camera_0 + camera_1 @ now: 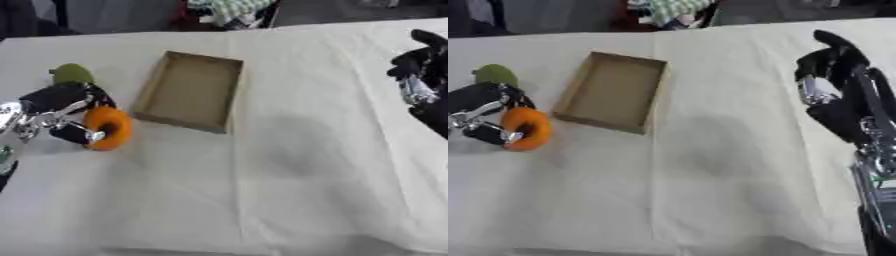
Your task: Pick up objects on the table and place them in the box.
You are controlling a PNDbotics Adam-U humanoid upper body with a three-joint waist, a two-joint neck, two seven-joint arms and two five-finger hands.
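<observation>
Orange fruit (108, 128), ball-shaped and soft-looking, sits in my left hand (63, 112), over the white tablecloth (289, 165) just to the left of the cardboard box (190, 91). I see the fingers (77, 134) curled round it, one dark fingertip pressing on its near side and the rest of the hand wrapping the fruit's left side. Whether the fruit rests on the cloth or is just lifted, I cannot tell.

Behind those fingers, on the far side of my hand, lies a green rounded object (71, 73), touching or very nearly touching the back of the hand. The box is to the right of the fingers, close by but apart from the fruit; it is shallow, open-topped and lies askew on the cloth, with nothing visible inside.

My right hand (833, 75) hangs well apart from all this, at the right edge, above the cloth. Its fingers look loosely bent and hold nothing; the black arm runs down the right side of the right eye view.
</observation>
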